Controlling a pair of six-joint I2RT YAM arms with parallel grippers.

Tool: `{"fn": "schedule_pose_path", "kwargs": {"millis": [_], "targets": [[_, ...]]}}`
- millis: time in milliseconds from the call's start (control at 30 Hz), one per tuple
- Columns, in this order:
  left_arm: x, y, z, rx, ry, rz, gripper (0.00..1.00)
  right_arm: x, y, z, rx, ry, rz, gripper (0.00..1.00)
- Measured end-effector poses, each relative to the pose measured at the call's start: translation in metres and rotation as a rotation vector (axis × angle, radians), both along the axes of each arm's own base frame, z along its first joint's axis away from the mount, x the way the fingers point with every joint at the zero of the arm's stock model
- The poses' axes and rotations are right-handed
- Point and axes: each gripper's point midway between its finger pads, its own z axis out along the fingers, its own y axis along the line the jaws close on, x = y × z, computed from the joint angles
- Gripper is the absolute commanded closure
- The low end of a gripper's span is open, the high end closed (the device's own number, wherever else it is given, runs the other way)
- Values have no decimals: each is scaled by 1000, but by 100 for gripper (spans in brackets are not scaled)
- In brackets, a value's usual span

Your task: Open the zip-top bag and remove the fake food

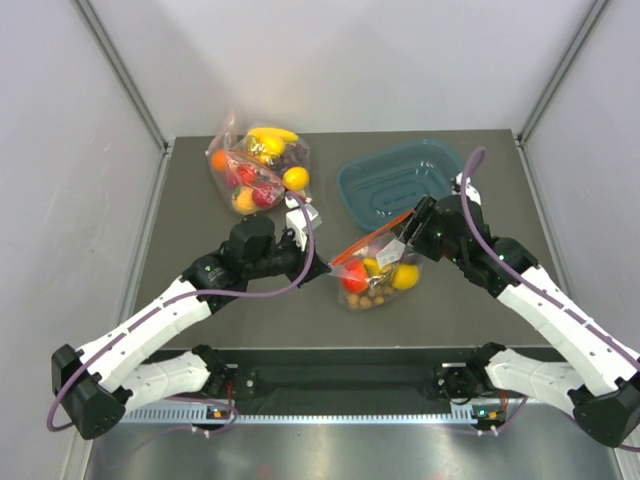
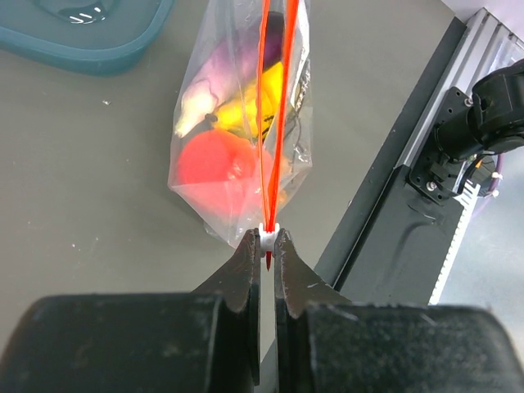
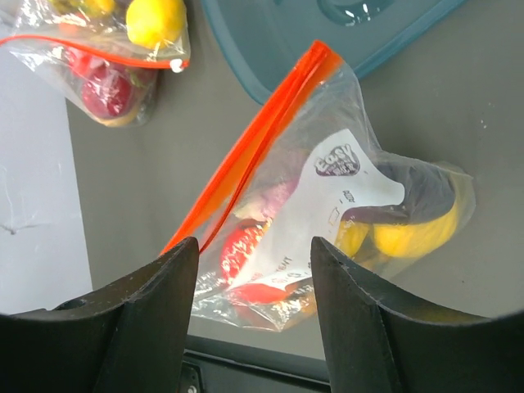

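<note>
The zip-top bag [image 1: 385, 262] lies near the table's front, its red-orange zip strip [image 1: 370, 238] running from left to far right. Inside it I see a red tomato [image 1: 355, 278], a yellow lemon [image 1: 405, 276] and a brown cluster [image 1: 372, 297]. My left gripper [image 1: 322, 268] is shut on the white slider tab [image 2: 268, 236] at the strip's near end, with the bag [image 2: 237, 139] hanging beyond it. My right gripper [image 1: 408, 238] is open above the bag's other end. In the right wrist view the bag [image 3: 344, 188] lies between and beyond its spread fingers [image 3: 155, 319].
A second clear bag [image 1: 258, 165] with a banana, an orange and other fruit lies at the back left, also in the right wrist view [image 3: 98, 57]. A teal tray [image 1: 400, 185] stands at the back right, just behind the zip-top bag. The black front rail [image 2: 426, 205] is close.
</note>
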Motion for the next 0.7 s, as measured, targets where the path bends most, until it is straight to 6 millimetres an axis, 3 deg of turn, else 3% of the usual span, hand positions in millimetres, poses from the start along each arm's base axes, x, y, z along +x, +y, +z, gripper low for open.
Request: {"fn": "schedule_pose_path", "kwargs": {"millis": [233,700], "targets": [[-1,0,1,-3,-4,0,100,0,5,-21,-15,46,17,43],[-6,0,1,8,-33,-16,100,7,13,-16,10,18,23,43]]}}
